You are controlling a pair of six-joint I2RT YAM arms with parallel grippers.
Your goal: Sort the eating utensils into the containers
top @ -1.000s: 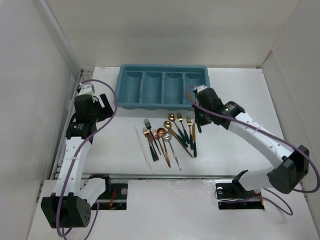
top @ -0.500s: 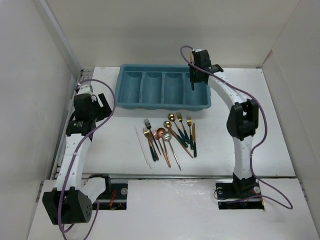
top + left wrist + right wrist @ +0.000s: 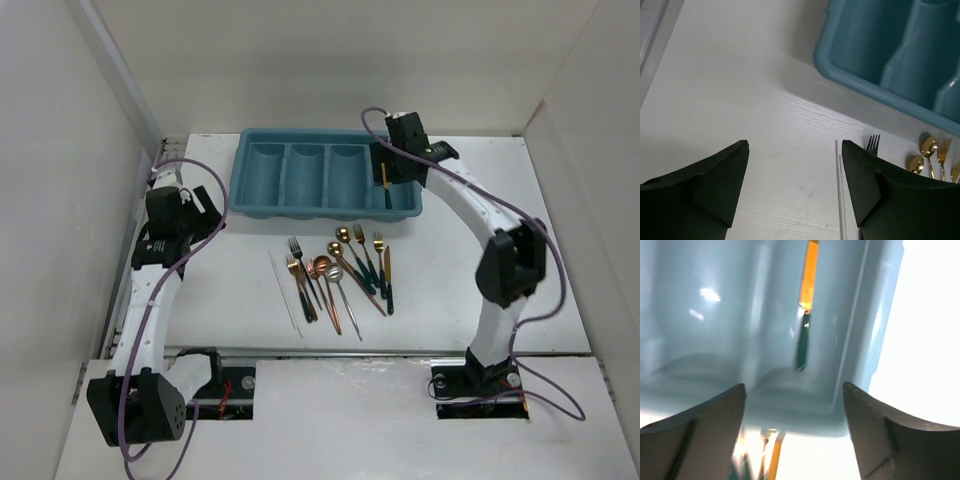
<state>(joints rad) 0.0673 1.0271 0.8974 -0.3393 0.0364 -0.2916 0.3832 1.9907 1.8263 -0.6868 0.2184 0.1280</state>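
Utensil look: one slim utensil (image 3: 805,307) is showing a bright gold working end and a dark green handle; its type is not reading clearly.
Utensil place: it is sitting inside the teal tray (image 3: 300,208), in the compartment at the 3 o'clock end.
Utensil axis: in the top view it is running 12 to 6 o'clock along the compartment, with the gold end pointing to 12 and the handle to 6.
Right gripper: the right gripper (image 3: 794,386) is hanging over that compartment with its fingers spread wide, gripping nothing.
Left gripper: the left gripper (image 3: 794,143) is hovering over the table (image 3: 230,280) near the tray's 9 o'clock end, fingers spread, nothing between them.
Pile: the other utensils (image 3: 342,272) are lying on the table at 6 o'clock of the tray, with white chopsticks (image 3: 285,293) on their 9 o'clock side.
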